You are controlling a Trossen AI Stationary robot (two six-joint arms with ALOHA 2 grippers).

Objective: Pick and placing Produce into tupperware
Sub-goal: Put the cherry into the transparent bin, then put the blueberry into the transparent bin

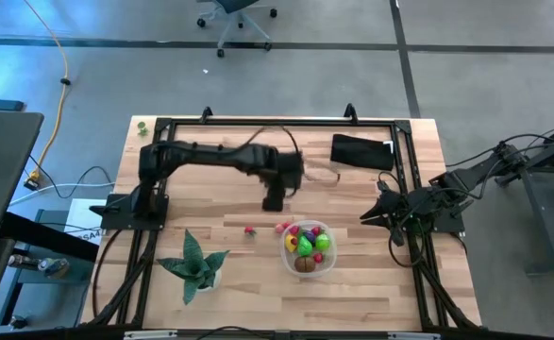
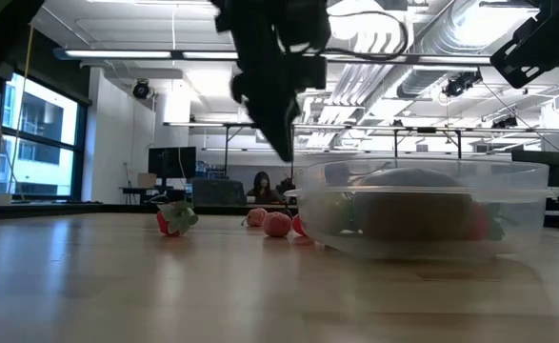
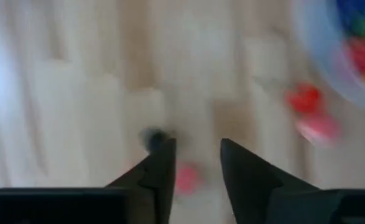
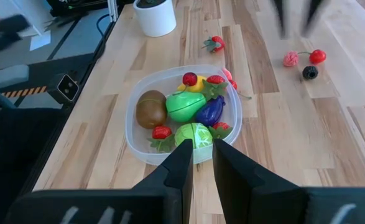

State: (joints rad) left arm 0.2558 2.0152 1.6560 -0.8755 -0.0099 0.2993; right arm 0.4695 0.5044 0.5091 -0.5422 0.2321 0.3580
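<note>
The clear round tupperware point(image 1: 285, 257) sits at the table's near middle and holds brown, bright green, purple, yellow and red produce point(image 4: 185, 106). Loose on the wood lie a strawberry point(image 1: 249, 229), a red and a pink piece point(image 1: 283, 227) by the tupperware's rim, and farther off a pink berry point(image 4: 290, 59), a red cherry point(image 4: 318, 56) and a dark berry point(image 4: 309, 73). My left gripper point(image 3: 198, 144) hangs open above these three, pointing down, with nothing between its fingers. My right gripper point(image 4: 201, 146) waits at the right edge, its fingers a narrow gap apart and empty.
A potted plant with spiky green leaves point(image 1: 196, 264) stands near the front left. A black pouch point(image 1: 361, 151) lies at the far right. A black frame point(image 1: 258, 123) runs around the working area. Bare wood lies between the plant and the strawberry.
</note>
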